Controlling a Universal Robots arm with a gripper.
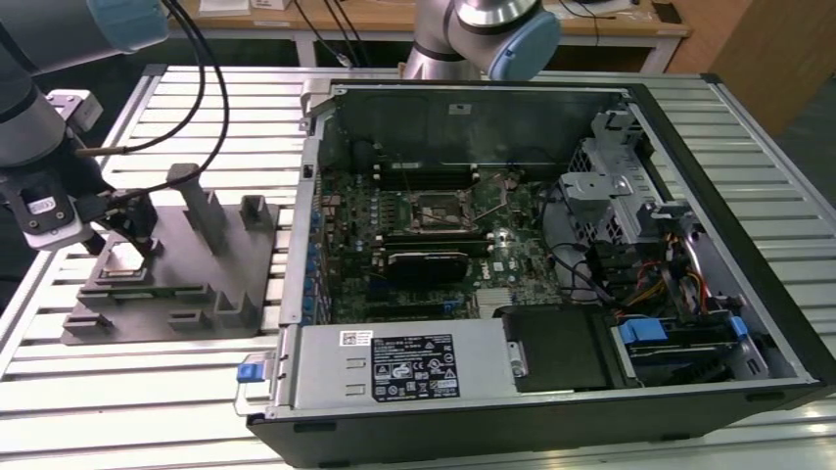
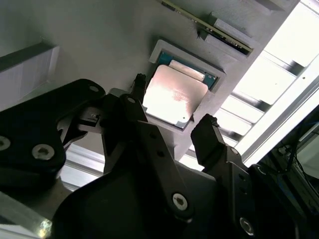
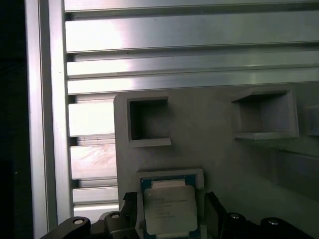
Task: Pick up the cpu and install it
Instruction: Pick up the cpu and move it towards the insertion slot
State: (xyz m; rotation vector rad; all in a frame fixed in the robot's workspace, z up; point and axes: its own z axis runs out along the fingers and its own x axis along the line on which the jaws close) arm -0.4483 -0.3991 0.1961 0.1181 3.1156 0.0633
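Exterior view: bright, even light, with the computer case (image 1: 549,108) interior shaded. Second wrist view: glare washes out the cpu (image 2: 172,94) and table slats (image 2: 279,59).

I see room either side of the cpu (image 2: 172,97) for my gripper (image 2: 173,102), its fingers (image 2: 209,137) spread. The grey fixture (image 1: 196,266) has upright posts (image 1: 207,211) standing near, possibly crowding the wrist.

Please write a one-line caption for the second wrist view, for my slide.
Open gripper, one finger on each side of the cpu, which lies in a recess of the grey fixture.
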